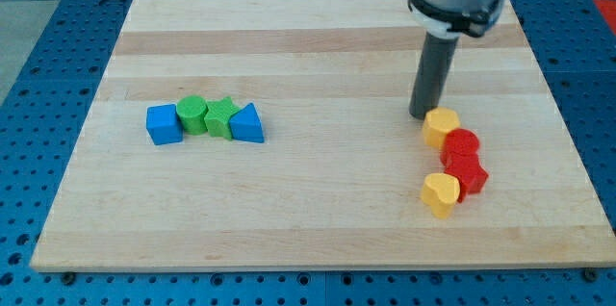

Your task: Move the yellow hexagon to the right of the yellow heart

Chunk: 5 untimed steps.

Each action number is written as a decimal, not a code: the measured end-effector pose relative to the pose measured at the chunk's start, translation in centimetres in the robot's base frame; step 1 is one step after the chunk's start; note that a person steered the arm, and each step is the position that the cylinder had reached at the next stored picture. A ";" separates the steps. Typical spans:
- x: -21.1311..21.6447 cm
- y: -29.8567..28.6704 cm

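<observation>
A blue perforated bench frames a pale wooden board point(318, 65) that fills most of the view, and my dark rod comes down over its right half from the view's top. I carry no jaws to open or close; my tip point(422, 114) sits on the board, touching or just shy of the upper left edge of the yellow hexagon point(441, 127). That hexagon heads a tight cluster: a red cylinder point(462, 144) touches it lower right, a second red block point(468, 174), shape unclear, sits below that, and the yellow heart point(441, 194) lies at the bottom, against this red block's left side. Well apart on the view's left stand a blue cube point(164, 124), a green cylinder point(192, 114), a green star-like block point(220, 117) and a blue triangle point(247, 124) in a row. I judge the push only beginning: the hexagon is above the heart, and the reds fill the spot to the heart's right, so my next move should push the hexagon right and down against them
</observation>
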<state>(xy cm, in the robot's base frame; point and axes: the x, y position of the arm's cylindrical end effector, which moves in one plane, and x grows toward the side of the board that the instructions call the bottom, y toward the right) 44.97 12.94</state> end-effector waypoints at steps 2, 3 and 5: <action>3.9 1.4; 3.6 0.0; 0.6 2.4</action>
<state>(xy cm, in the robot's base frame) 45.56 15.36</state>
